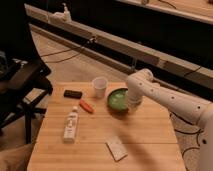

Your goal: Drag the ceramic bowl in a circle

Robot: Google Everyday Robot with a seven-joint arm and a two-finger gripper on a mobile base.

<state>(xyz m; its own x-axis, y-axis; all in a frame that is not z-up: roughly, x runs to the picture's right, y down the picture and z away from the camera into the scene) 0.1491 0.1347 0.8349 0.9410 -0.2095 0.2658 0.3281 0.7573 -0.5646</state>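
Note:
The green ceramic bowl (117,98) sits on the wooden table (145,135), right of centre and close to the small white cup (100,86). My white arm comes in from the right and bends down to the bowl's right rim. The gripper (133,102) is at that rim, touching or just inside it, and the arm's end hides its tips.
A black rectangular object (73,93) lies at the back left, an orange item (86,106) beside it. A white bottle (71,124) lies on the left. A pale flat packet (116,148) rests near the front edge. A dark chair (20,85) stands left of the table.

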